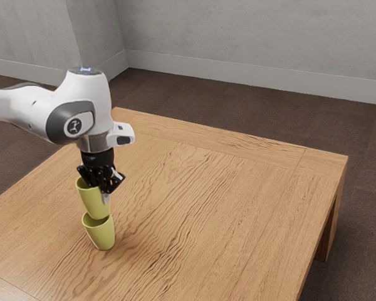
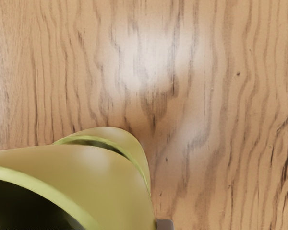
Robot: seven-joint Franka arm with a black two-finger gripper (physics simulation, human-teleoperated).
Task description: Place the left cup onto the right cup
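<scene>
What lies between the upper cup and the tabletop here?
The lower yellow-green cup, upright on the wooden table; the upper cup sits tilted in its mouth. The exterior view shows this plainly.

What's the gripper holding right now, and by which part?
The upper yellow-green cup, pinched at its rim wall by the black two-finger gripper, on the exterior view's right side. Its base sits in the lower yellow-green cup.

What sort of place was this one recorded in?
Seemingly a bare indoor room, simulator-rendered and with nothing to mark it as a kitchen or workshop: plain grey walls with a pale baseboard, a dark floor, and a wooden table carrying a yellow-green upper cup nested in a matching lower cup.
</scene>
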